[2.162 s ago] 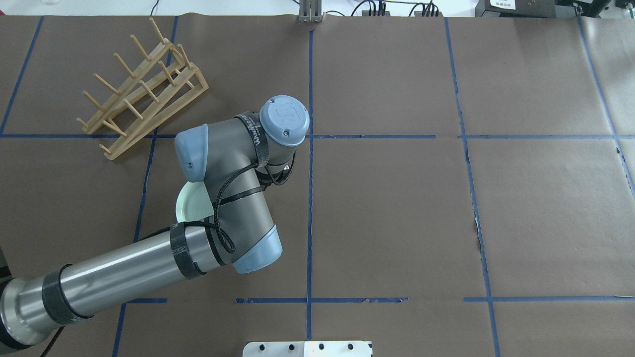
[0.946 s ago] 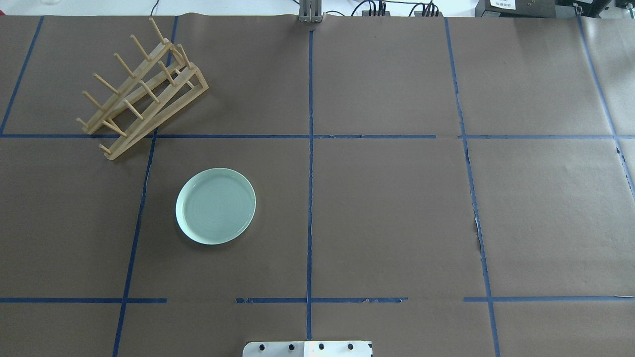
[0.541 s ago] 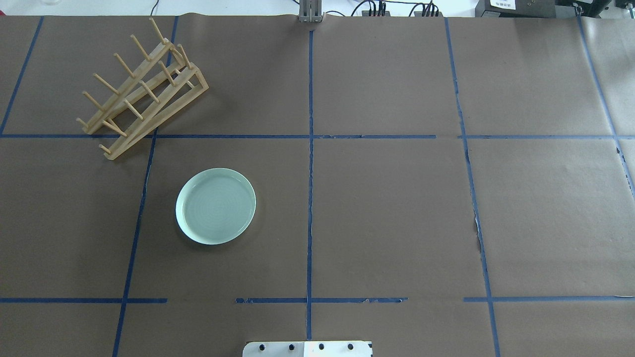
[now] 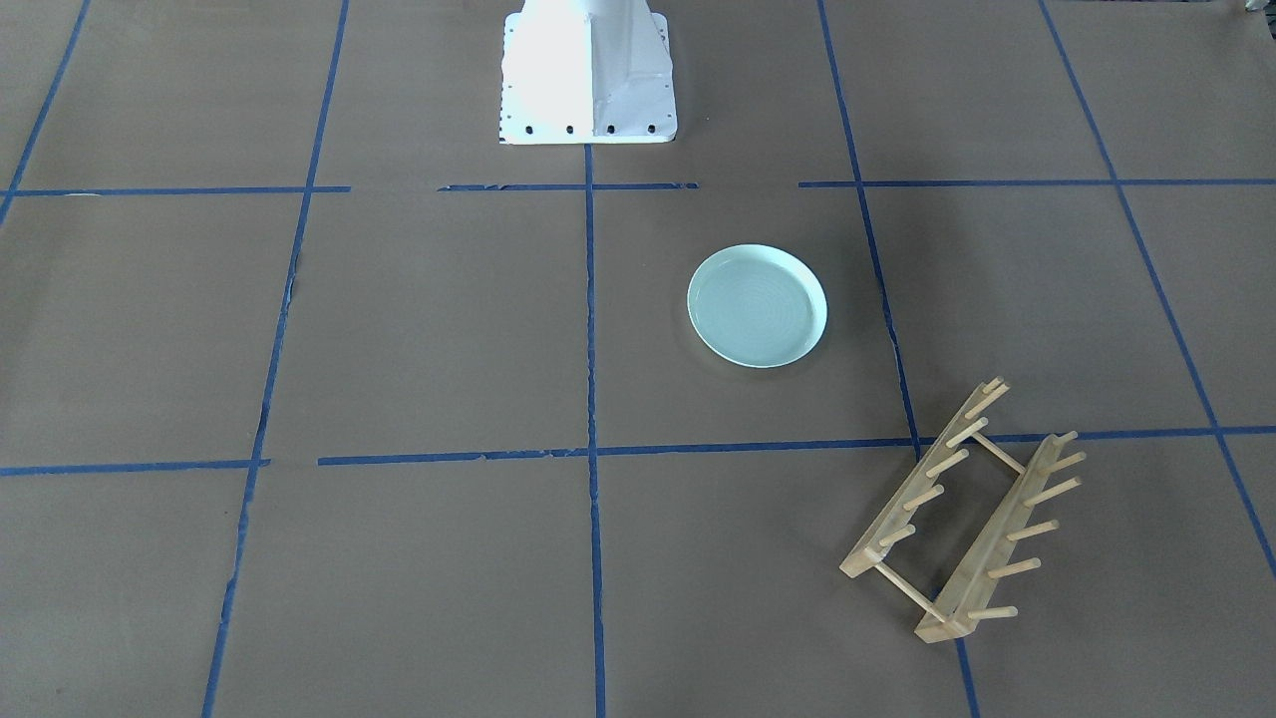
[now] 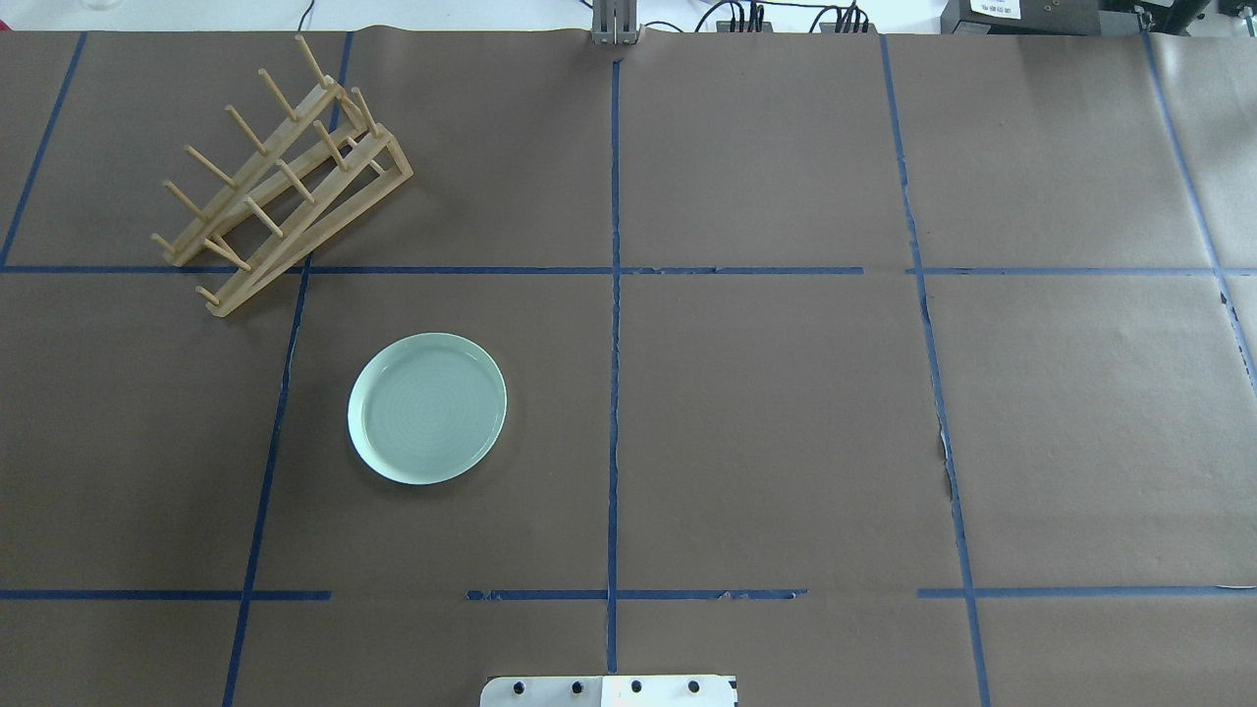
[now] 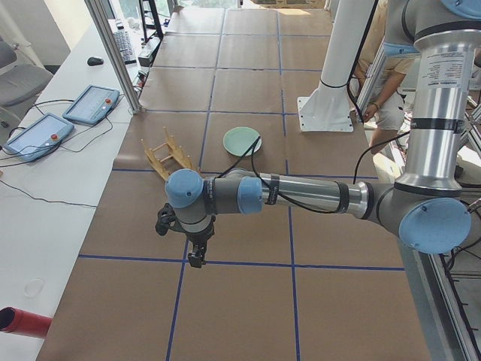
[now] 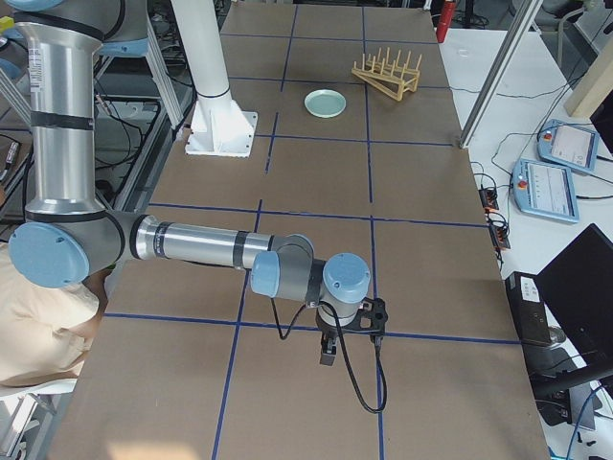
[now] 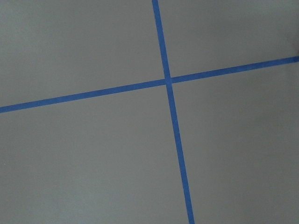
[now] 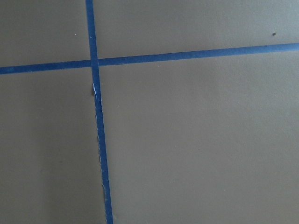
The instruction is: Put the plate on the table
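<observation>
Shows a round pale mint-green plate lying flat on the brown paper-covered, blue-taped table, left of centre in the overhead view, apart from a wooden peg rack at upper left. Places left gripper and right gripper well away from it; cannot tell whether fingers are apart or together.
</observation>
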Robot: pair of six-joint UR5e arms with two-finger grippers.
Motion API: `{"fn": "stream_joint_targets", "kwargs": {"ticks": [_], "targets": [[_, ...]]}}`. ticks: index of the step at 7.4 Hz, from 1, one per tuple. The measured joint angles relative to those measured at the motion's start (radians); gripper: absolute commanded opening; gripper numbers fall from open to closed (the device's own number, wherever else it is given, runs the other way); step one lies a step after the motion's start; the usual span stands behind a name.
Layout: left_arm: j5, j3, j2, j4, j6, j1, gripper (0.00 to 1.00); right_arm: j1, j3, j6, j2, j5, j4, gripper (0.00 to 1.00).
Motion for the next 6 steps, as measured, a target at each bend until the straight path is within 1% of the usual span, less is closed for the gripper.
{"fn": "stream_joint_targets", "kwargs": {"ticks": [6], "targets": [[0.006, -0.016, -0.012, -0.004, 0.001, -0.002, 1.00, 0.000, -0.001, 0.000, 0.000, 0.000, 0.000, 1.00]]}}
